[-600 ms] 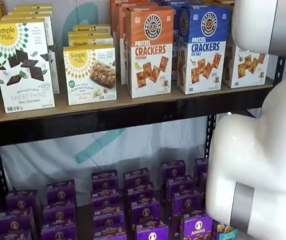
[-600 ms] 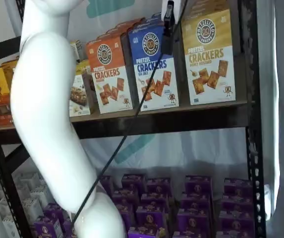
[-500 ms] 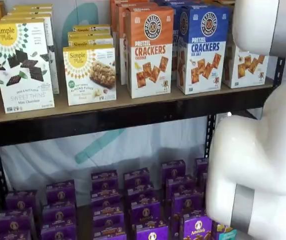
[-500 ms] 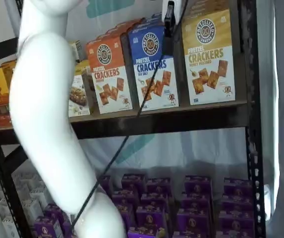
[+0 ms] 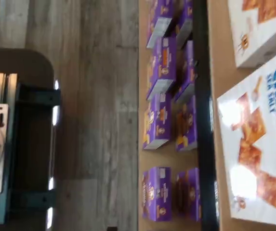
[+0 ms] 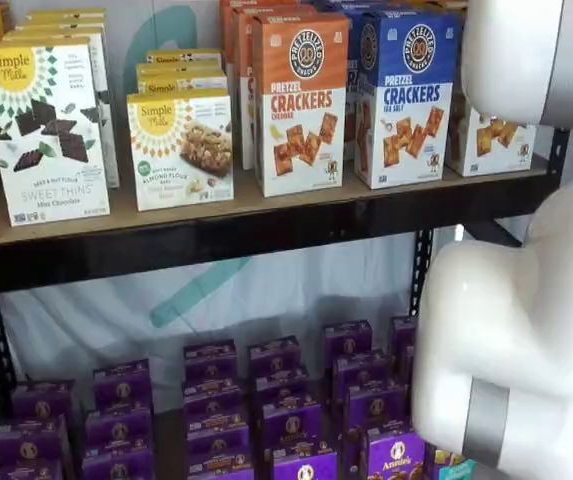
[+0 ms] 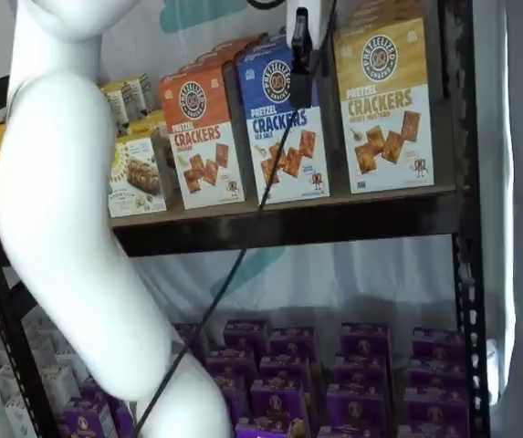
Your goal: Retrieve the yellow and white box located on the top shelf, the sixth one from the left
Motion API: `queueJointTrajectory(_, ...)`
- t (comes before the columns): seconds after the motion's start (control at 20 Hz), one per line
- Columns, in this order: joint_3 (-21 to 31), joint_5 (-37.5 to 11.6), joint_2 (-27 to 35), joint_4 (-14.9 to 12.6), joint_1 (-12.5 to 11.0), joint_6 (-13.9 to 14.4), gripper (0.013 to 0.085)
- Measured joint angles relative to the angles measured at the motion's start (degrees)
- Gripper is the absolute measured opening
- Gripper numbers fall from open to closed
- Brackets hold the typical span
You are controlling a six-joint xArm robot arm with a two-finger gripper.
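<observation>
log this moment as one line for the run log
phase: approach | gripper: high beside blue box | target: yellow and white box untouched on top shelf

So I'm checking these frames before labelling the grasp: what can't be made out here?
- Pincer: in a shelf view only one dark finger shows at the top edge; its gap cannot be judged.
- Yellow and white box: in a shelf view the white arm covers its upper half.
- Wrist view: blurred, small print unreadable; the blue cracker box is cut by the edge.
</observation>
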Motion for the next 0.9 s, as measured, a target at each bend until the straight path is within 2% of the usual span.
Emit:
queueJointTrajectory(0.15, -0.2, -0.7, -0.3, 4.3, -2.0, 0.3, 0.085)
queueJointTrajectory(0.3, -0.1, -2.1, -0.5, 9.8, -4.4, 0.9, 0.085)
queueJointTrajectory(0.4, 1.0, -4.6, -1.1, 14.3, -6.2, 1.2, 0.085)
queueJointTrajectory(0.55, 3.9, -10.1, -2.9, 17.8, -6.9, 0.9, 0.085)
queueJointTrajectory(0.7, 4.0, -13.5, -2.5, 18.2, -6.3, 0.5, 0.085)
queueJointTrajectory(0.9, 1.1, -15.1, 0.2, 16.2, -4.9, 0.3, 0.085)
